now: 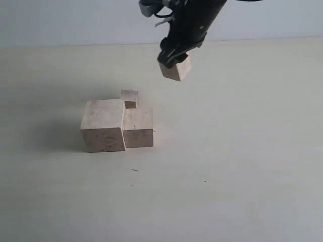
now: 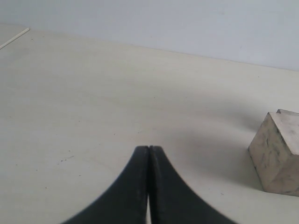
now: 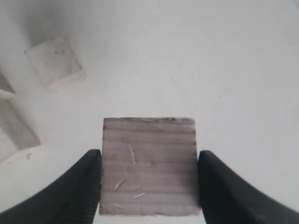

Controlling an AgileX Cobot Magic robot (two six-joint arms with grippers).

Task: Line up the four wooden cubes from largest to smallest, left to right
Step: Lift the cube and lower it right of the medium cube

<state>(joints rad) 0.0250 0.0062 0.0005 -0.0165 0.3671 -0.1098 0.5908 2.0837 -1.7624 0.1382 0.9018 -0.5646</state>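
Observation:
The largest wooden cube rests on the pale table, with the second-largest cube touching its right side. The smallest cube sits just behind those two. A fourth cube hangs in the air above and to the right of the group, with my right gripper shut on it. The right wrist view shows this held cube pressed between both fingers of the right gripper, with the smallest cube on the table below. My left gripper is shut and empty, with the largest cube off to one side.
The table is a plain cream surface that meets a light wall at the back. A thin white strip lies at a far corner in the left wrist view. The left arm is out of the exterior view.

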